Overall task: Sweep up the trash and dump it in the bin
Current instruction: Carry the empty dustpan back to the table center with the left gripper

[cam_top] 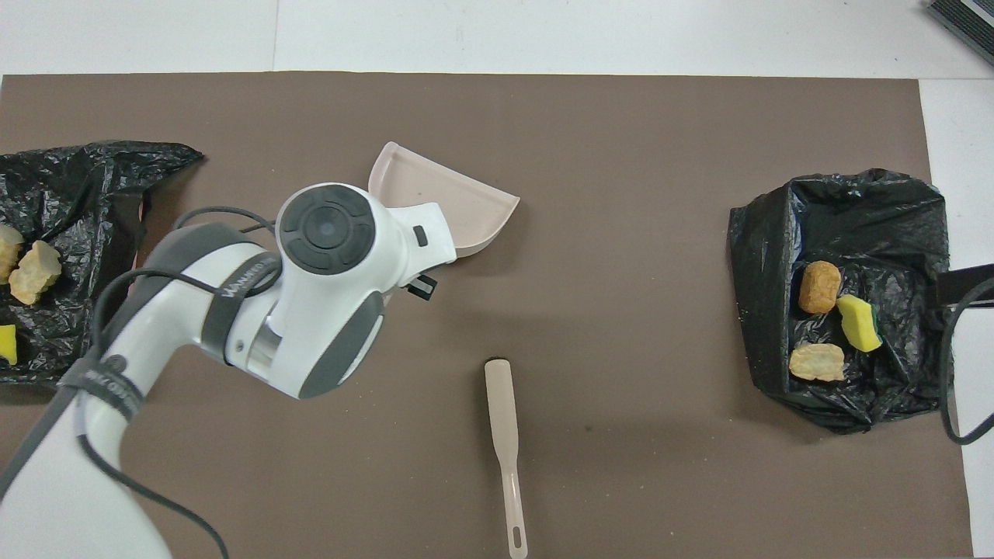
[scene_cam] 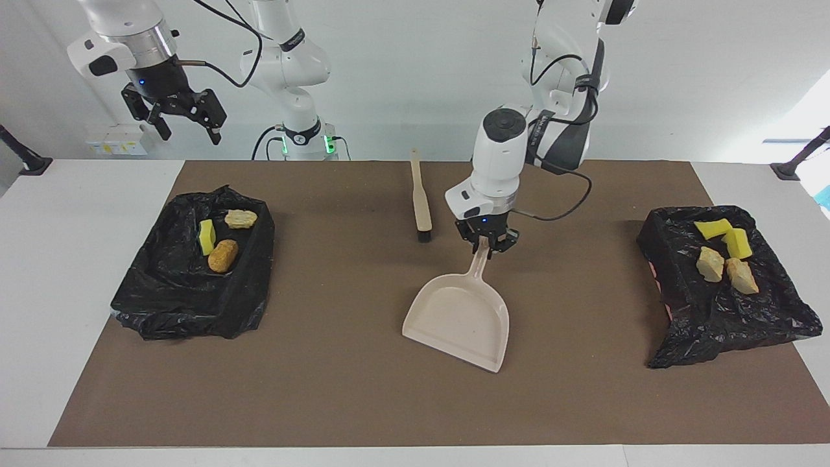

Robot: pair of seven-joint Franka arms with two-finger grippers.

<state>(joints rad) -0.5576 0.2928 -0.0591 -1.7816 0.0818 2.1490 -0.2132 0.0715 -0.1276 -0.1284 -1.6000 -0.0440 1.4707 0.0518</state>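
My left gripper (scene_cam: 485, 246) is shut on the handle of the empty beige dustpan (scene_cam: 457, 318), which it holds over the middle of the brown mat. In the overhead view the arm covers the handle and only the pan's mouth (cam_top: 458, 203) shows. The trash lies in two black-bagged bins. The bin (scene_cam: 175, 311) at the right arm's end holds a yellow sponge (scene_cam: 206, 237), an orange-brown lump (scene_cam: 222, 255) and a beige chunk (scene_cam: 240, 218). The bin (scene_cam: 713, 337) at the left arm's end holds two yellow sponge pieces (scene_cam: 713, 228) and two beige chunks (scene_cam: 710, 264). My right gripper (scene_cam: 185, 126) waits open, raised above its bin's end.
The beige brush (scene_cam: 421, 198) with black bristles lies on the mat beside the dustpan's handle, nearer to the robots, its bristles pointing away from them. The brown mat (cam_top: 621, 155) covers most of the white table.
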